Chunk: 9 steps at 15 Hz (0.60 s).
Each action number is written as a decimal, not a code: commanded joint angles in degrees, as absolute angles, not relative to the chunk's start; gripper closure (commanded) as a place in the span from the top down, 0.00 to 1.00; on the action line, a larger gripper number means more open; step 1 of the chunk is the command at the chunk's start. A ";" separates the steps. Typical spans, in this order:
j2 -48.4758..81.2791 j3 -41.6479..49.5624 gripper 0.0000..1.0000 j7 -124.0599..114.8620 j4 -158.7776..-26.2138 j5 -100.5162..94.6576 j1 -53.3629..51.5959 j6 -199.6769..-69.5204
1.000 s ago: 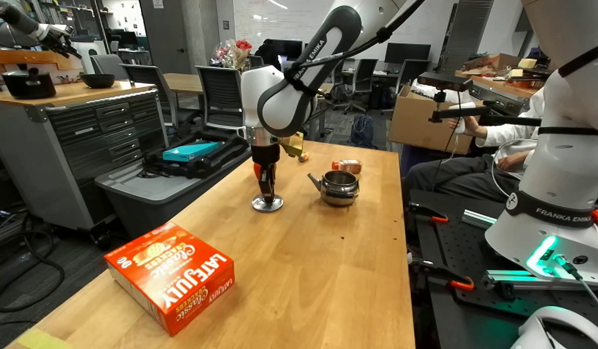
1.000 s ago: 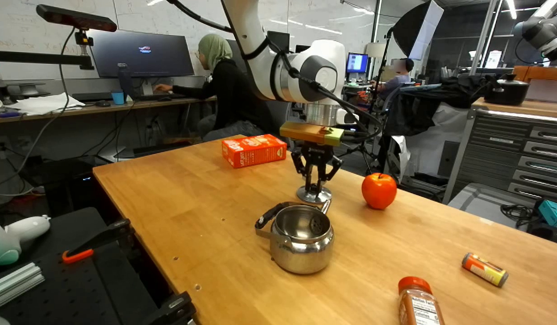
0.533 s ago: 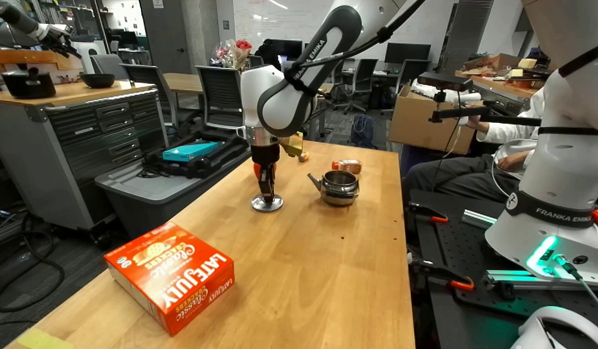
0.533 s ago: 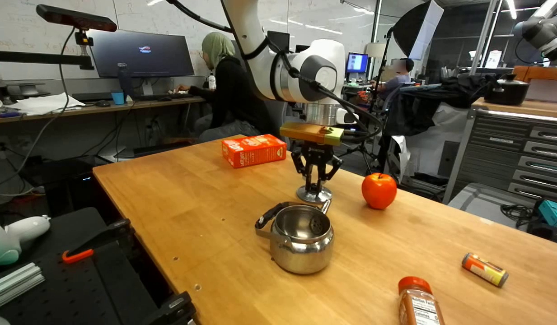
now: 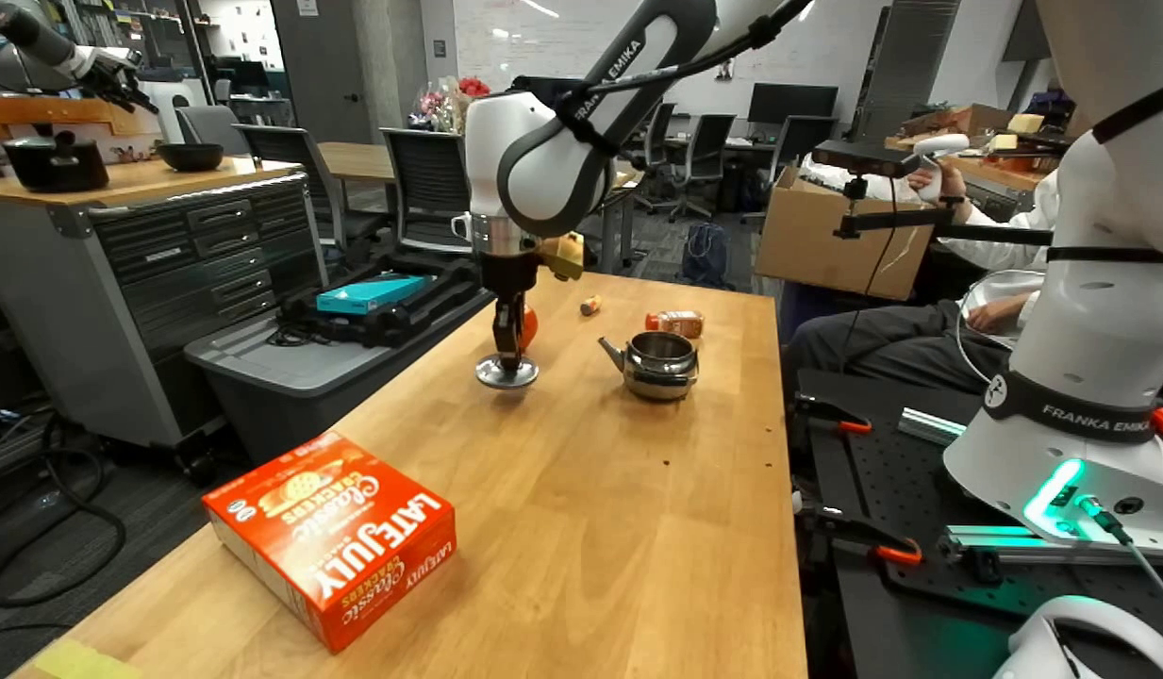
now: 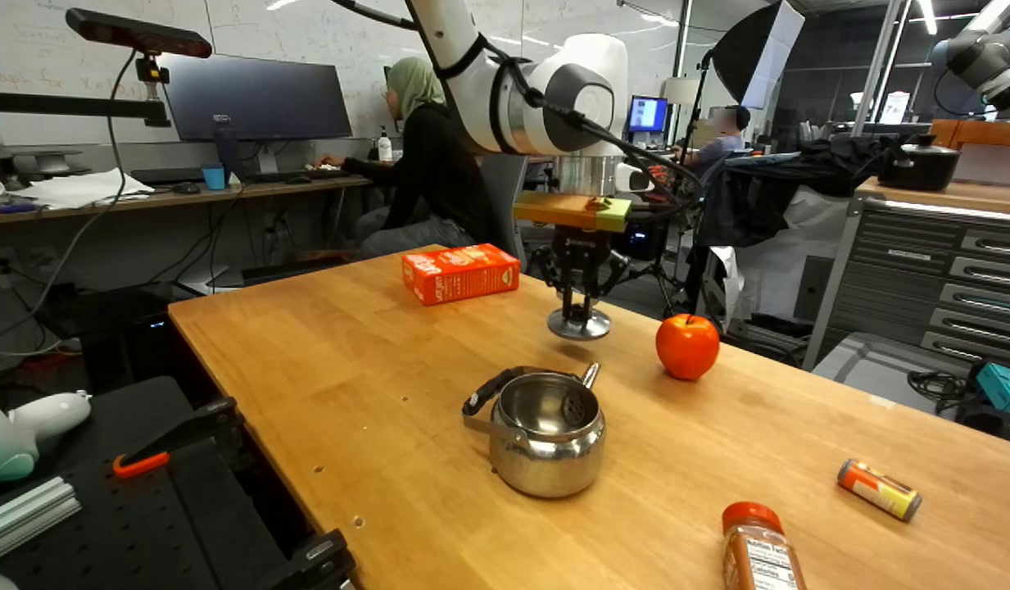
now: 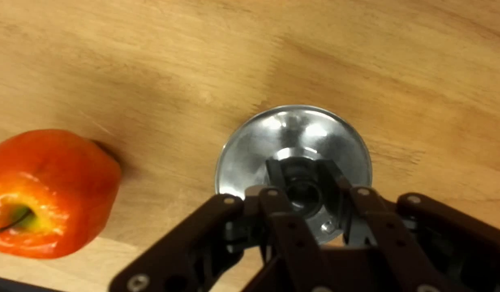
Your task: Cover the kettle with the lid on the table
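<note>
The lid is a shiny round metal disc, seen in both exterior views (image 5: 521,377) (image 6: 581,330) and in the wrist view (image 7: 245,152). My gripper (image 5: 509,358) (image 6: 579,312) (image 7: 300,172) is shut on the lid's dark knob from above. The lid hangs roughly level, a little above the table. The kettle, small and silver, stands upright with an open top in both exterior views (image 5: 658,382) (image 6: 548,460). Its handle is folded down to the side opposite the spout. The lid is apart from the kettle, on the spout side. The kettle is out of the wrist view.
A red apple (image 6: 687,347) (image 7: 51,190) stands near the lid. An orange cracker box (image 5: 336,528) (image 6: 461,274) lies on the table (image 5: 590,566). A red-capped spice bottle (image 5: 675,324) (image 6: 758,549) and a small orange-yellow tube (image 6: 880,489) lie beyond the kettle.
My gripper has risen with the lid in its fingers. The lid rested on the table half a second ago and now hangs above it. The kettle has not moved.
</note>
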State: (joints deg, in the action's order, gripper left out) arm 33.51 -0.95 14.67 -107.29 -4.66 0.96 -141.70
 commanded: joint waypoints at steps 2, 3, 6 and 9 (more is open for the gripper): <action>25.86 -2.09 0.07 17.78 -113.24 -4.61 2.90 -142.05; 24.61 -2.07 0.07 18.33 -114.37 -4.56 3.15 -141.98; 20.08 -1.75 0.07 20.28 -118.88 -4.78 3.93 -142.39; 15.13 -1.65 0.07 22.73 -123.36 -4.44 4.92 -142.05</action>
